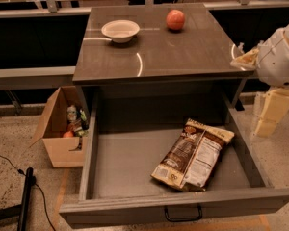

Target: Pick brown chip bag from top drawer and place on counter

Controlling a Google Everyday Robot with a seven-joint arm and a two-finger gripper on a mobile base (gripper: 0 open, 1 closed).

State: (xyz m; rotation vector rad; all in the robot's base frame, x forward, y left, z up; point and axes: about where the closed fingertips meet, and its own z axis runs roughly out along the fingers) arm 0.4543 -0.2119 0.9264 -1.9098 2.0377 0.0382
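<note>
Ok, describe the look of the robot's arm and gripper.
The arm, at the right edge, is a smooth rounded white shell with small dark vent slits. The gripper, hanging below it beside the right wall of the top drawer, is pale cream and blocky.

Brown chip bag [192, 155], white-labelled, in grey top drawer [130, 170]; cream hand [269, 113] hangs right of it.

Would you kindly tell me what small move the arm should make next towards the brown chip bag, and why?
Probably swing the gripper left, over the open grey box-shaped top drawer. The gripper hangs outside the drawer's right wall, below the glossy grey-brown counter edge, well apart from the crinkly dark-brown chip bag, which lies flat and untouched at the drawer's front right.
</note>
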